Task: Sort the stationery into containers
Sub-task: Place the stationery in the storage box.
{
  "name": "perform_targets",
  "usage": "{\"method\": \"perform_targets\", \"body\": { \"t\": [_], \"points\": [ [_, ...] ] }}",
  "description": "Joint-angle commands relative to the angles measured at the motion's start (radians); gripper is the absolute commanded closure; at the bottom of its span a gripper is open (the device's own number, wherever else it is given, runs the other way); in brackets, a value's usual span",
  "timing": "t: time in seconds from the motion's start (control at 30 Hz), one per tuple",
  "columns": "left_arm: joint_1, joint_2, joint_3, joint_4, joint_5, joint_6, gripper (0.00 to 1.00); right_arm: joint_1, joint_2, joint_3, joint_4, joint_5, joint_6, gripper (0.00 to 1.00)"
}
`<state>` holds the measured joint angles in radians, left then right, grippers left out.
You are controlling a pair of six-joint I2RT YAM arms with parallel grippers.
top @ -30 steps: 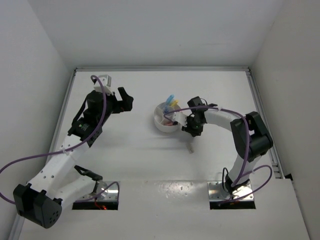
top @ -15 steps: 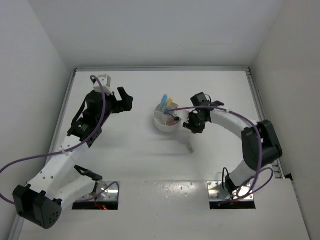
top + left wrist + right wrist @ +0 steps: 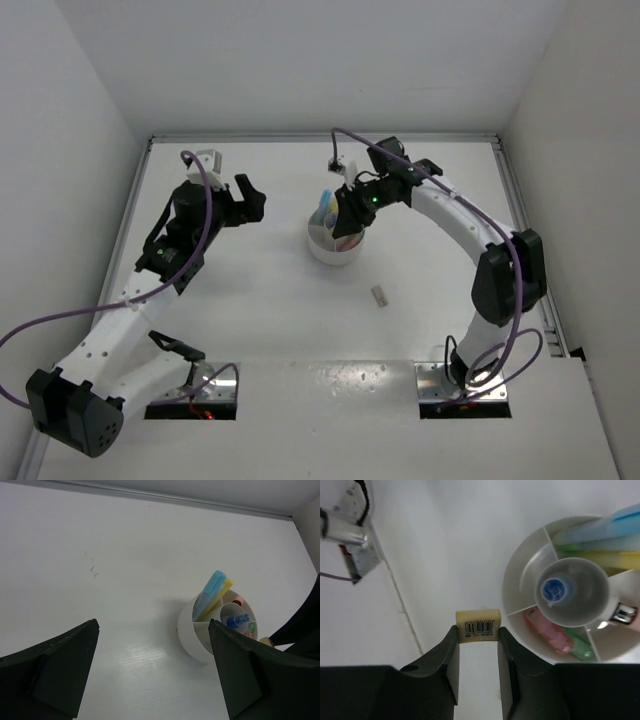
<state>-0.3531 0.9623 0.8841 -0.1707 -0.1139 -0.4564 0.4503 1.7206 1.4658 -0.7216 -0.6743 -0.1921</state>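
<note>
The round white organiser (image 3: 326, 254) stands mid-table. It holds light blue and yellow markers (image 3: 214, 593) in a wedge, a blue marker (image 3: 552, 588) in its central well, and a pink marker (image 3: 548, 630) beside a green one (image 3: 580, 649). My right gripper (image 3: 478, 636) is shut on a tan eraser with a barcode label (image 3: 478, 624), held above the table just beside the organiser's rim (image 3: 512, 585). In the top view the right gripper (image 3: 347, 218) hangs over the organiser. My left gripper (image 3: 250, 199) is open and empty, left of the organiser (image 3: 189, 629).
A small tan-grey block (image 3: 379, 296) lies on the table in front and to the right of the organiser. Walls close the table at the back and both sides. The left arm's base bracket (image 3: 355, 527) shows in the right wrist view.
My right arm has lifted from the table right of the organiser and swung back over it, carrying the eraser. The left arm and the loose block have not moved.
</note>
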Motion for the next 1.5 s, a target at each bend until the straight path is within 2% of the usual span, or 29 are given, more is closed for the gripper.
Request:
{"method": "perform_targets", "body": {
  "t": [0.0,0.07,0.23,0.27,0.33,0.53,0.73,1.0,1.33,1.43,1.47],
  "points": [
    [0.005,-0.004,-0.004,0.036,-0.016,0.004,0.03,0.021,0.004,0.042,0.046,-0.108,0.296,1.0],
    [0.005,-0.004,-0.004,0.036,-0.017,0.004,0.03,0.033,-0.024,0.031,0.109,-0.069,0.441,1.0],
    [0.005,0.006,-0.004,0.036,-0.017,0.004,0.03,0.042,-0.033,0.021,0.203,-0.008,0.588,1.0],
    [0.005,0.006,-0.004,0.036,-0.017,0.004,0.03,0.053,-0.021,0.021,0.203,0.042,0.614,1.0],
    [0.005,0.015,-0.004,0.036,-0.017,0.004,0.03,0.065,-0.006,0.011,0.203,0.057,0.614,1.0],
    [0.005,0.015,-0.004,0.036,-0.026,0.004,0.03,0.103,0.007,-0.053,0.218,0.257,0.603,1.0],
    [0.005,0.015,-0.004,0.036,-0.026,0.004,0.03,0.126,0.037,-0.044,0.194,0.373,0.614,1.0],
    [0.005,0.015,-0.004,0.036,-0.026,0.013,0.03,0.146,0.092,-0.032,0.194,0.478,0.623,1.0],
    [0.005,0.015,-0.004,0.036,-0.017,0.013,0.03,0.165,0.111,-0.032,0.194,0.487,0.623,1.0],
    [0.005,0.015,-0.004,0.036,-0.017,0.013,0.03,0.165,0.111,-0.032,0.194,0.487,0.623,0.8],
    [0.005,0.015,-0.004,0.036,-0.017,0.013,0.03,0.165,0.111,-0.032,0.194,0.487,0.623,0.76]
  ]
}}
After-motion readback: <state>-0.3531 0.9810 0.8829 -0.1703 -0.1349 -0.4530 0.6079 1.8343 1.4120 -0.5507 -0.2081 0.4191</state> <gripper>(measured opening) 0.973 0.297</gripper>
